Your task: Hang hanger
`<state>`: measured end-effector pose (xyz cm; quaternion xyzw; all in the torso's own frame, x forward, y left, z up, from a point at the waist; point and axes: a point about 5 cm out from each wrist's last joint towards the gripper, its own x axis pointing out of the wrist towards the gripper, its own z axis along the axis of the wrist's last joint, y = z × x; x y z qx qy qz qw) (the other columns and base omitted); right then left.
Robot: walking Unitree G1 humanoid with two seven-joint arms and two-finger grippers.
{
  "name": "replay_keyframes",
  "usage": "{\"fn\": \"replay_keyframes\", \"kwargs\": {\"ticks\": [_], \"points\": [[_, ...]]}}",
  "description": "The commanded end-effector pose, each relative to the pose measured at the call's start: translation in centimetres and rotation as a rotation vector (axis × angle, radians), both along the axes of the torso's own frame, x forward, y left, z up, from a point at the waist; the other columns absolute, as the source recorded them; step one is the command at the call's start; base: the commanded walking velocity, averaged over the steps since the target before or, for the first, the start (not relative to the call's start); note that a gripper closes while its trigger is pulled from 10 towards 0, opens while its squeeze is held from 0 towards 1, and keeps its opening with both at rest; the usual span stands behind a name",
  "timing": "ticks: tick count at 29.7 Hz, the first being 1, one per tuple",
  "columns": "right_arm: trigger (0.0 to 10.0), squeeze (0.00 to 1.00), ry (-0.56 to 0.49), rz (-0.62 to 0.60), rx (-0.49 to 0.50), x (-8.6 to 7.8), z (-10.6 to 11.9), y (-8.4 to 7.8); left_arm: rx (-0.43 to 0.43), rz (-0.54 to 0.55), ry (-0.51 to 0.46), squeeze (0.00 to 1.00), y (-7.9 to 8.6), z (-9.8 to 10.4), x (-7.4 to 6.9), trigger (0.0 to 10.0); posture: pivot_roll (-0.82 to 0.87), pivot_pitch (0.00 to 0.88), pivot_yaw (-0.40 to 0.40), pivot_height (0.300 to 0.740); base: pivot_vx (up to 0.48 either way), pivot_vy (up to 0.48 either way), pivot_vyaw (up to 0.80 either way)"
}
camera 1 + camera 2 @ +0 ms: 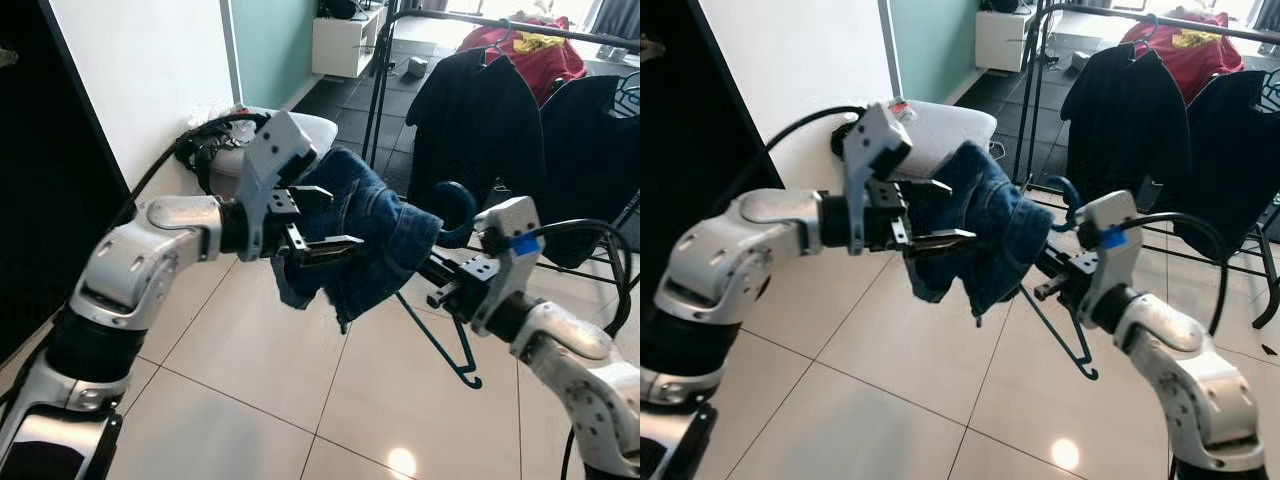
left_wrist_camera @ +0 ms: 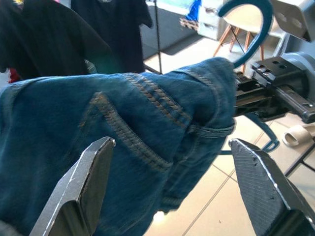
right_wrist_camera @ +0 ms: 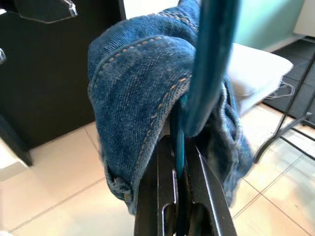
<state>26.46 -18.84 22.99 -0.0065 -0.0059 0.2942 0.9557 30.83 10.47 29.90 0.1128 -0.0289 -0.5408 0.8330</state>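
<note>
While draped with blue denim (image 1: pixel 365 235), teal hanger (image 1: pixel 455 215) clamped in right tool (image 1: pixel 440 278); left tool (image 1: pixel 310 222) apart.

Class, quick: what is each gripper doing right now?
Left gripper: open, fingers in front of the jeans.
Right gripper: shut on the hanger.

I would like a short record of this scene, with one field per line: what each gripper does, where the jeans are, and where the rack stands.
hanger: teal hanger, with its hook pointing up
jeans: blue jeans draped over the hanger, between the two arms
right gripper: right gripper shut on the hanger, near its hook
left gripper: left gripper open, both fingers in front of the jeans
rack: black clothes rack behind, on the robot's right, already holding dark shirts
floor: pale tiles
</note>
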Motion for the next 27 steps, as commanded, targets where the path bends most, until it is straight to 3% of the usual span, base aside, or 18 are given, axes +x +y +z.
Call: {"fn": "replay_keyframes", "kwargs": {"ticks": [1,2,6,13,27], "points": [[10.0,0.0,-0.059,0.046,0.052,-0.8,1.7,-0.7,-0.02,0.067,-0.008,0.73,2.2,0.2,0.4,10.0,-0.06,0.097,-0.006,0.74,0.0,0.0,0.0],[10.0,0.0,-0.063,0.127,0.146,-1.4,2.8,-1.6,-0.079,0.144,0.012,0.0,3.5,-0.4,1.0,10.0,-0.06,0.098,-0.006,0.74,0.0,0.0,0.0],[10.0,0.0,-0.066,0.209,0.212,-2.1,3.6,-2.1,-0.134,0.168,0.045,0.0,3.9,-1.2,1.0,10.0,-0.06,0.099,-0.006,0.74,0.0,0.0,0.0],[10.0,0.0,-0.027,0.336,0.281,-3.3,3.9,-3.3,-0.223,0.06,0.123,0.0,3.7,-2.2,-1.0,10.0,-0.06,0.098,-0.013,0.74,0.0,0.0,0.0],[10.0,0.0,0.063,0.491,0.331,-3.7,3.9,-4.0,-0.271,0.012,0.177,0.0,4.2,-2.8,-3.3,10.0,-0.04,0.101,-0.034,0.74,0.0,0.0,0.0]]}}
